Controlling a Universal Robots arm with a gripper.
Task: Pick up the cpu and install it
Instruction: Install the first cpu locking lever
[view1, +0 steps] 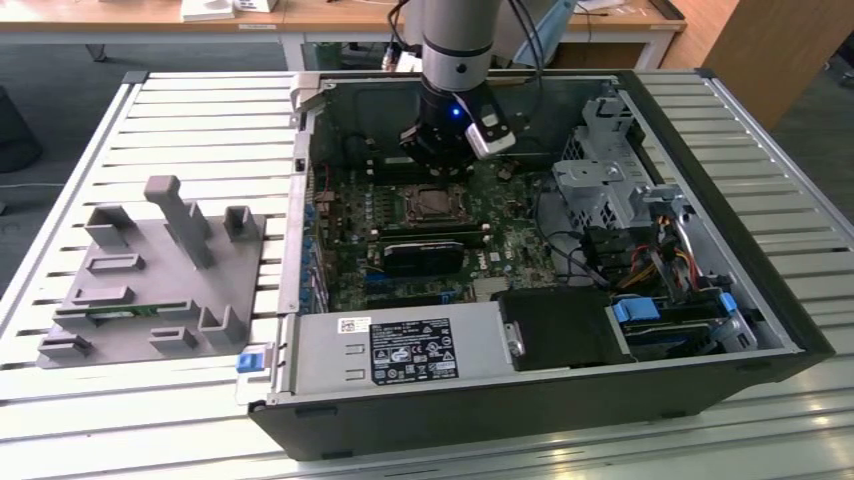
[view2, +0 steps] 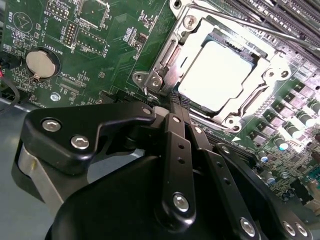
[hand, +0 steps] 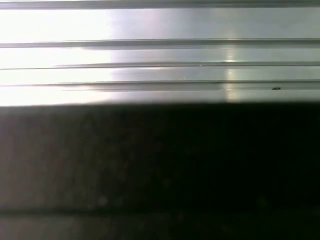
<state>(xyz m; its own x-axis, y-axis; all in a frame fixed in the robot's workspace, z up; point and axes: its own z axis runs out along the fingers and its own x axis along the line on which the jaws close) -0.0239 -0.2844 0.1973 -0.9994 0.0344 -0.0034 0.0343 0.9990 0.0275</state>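
- The tool (view2: 175, 107) has its fingers drawn together with nothing between them, poised just beside the socket edge.
- The cpu (view2: 217, 75) already lies flat inside the socket frame (view2: 165, 60); any correction wants a light, level touch.
- Beyond lies the motherboard (view2: 105, 50).

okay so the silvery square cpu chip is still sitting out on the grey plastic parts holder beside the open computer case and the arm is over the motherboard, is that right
Not quite. The silvery square cpu chip is not on the grey plastic parts holder; the second wrist view shows it lying in the metal socket frame on the green motherboard. The rest holds: the arm's gripper is over the motherboard inside the open computer case.
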